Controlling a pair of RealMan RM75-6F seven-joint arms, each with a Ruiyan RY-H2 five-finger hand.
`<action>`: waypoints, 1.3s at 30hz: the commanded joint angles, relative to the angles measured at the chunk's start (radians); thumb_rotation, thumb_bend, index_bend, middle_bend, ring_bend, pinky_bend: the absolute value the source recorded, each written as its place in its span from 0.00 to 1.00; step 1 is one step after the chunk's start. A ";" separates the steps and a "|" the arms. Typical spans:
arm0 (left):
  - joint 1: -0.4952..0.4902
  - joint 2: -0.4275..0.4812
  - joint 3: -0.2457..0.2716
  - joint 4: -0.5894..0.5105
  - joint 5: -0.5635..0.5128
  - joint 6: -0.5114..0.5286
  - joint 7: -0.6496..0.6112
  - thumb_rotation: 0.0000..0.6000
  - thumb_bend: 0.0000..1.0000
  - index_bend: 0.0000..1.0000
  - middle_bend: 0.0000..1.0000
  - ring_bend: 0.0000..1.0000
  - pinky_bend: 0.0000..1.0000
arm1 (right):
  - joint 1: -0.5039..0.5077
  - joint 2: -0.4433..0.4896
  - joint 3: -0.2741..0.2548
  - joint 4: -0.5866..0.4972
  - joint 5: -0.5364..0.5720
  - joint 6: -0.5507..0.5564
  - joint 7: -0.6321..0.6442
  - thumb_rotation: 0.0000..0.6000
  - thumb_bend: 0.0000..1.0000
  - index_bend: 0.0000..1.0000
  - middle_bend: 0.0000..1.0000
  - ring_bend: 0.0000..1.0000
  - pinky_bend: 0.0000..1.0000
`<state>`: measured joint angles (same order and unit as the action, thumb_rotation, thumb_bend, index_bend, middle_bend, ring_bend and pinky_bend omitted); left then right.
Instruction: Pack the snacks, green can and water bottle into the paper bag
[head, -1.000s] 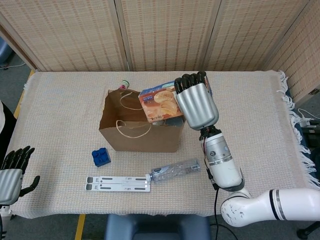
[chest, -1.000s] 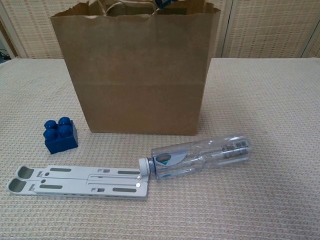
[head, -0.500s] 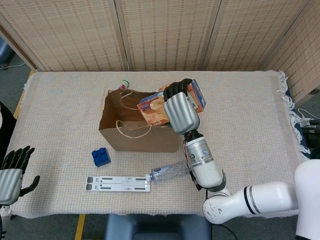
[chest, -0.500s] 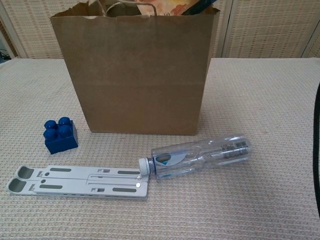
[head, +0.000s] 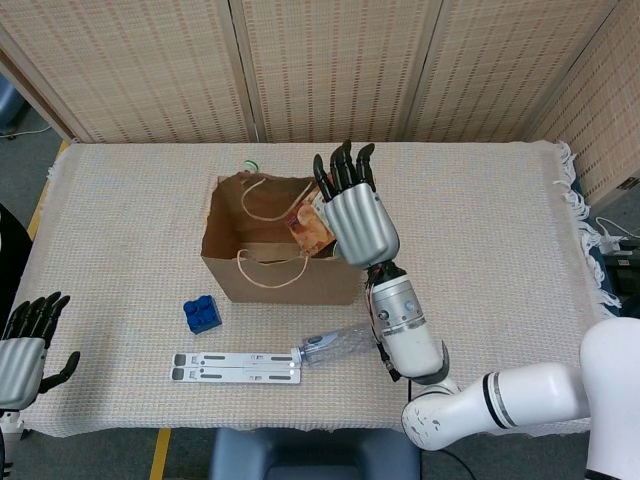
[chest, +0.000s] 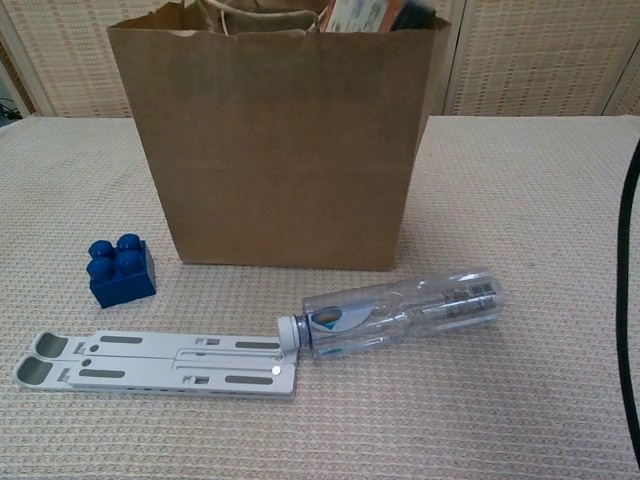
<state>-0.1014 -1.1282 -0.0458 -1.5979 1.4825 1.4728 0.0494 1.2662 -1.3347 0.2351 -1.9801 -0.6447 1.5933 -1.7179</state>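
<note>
Nearby — blue block (chest: 121, 268), grey stand (chest: 160, 363), bottle (chest: 400, 311).

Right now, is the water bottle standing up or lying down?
Lying down. The water bottle rests on its side on the table, in front of the paper bag.

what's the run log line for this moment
phase: snack drop | right hand: open over paper bag | snack box: in bag | water bottle: lying on table | left hand: idle, open
</note>
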 joint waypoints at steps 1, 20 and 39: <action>0.000 0.000 0.000 0.000 0.000 0.000 0.001 1.00 0.36 0.00 0.00 0.00 0.00 | -0.003 0.000 -0.003 -0.001 -0.006 0.004 0.005 1.00 0.06 0.00 0.12 0.06 0.20; 0.000 -0.003 -0.001 -0.003 -0.004 0.002 0.015 1.00 0.36 0.00 0.00 0.00 0.00 | -0.422 0.275 -0.247 -0.308 -0.361 0.034 0.631 1.00 0.06 0.00 0.12 0.06 0.20; 0.003 -0.010 -0.006 -0.010 -0.013 0.009 0.045 1.00 0.36 0.00 0.00 0.00 0.00 | -0.638 0.176 -0.415 -0.135 -0.538 -0.315 0.912 1.00 0.06 0.00 0.12 0.06 0.20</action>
<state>-0.0978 -1.1385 -0.0515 -1.6079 1.4695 1.4815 0.0944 0.6207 -1.1182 -0.2161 -2.1262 -1.2306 1.3137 -0.7728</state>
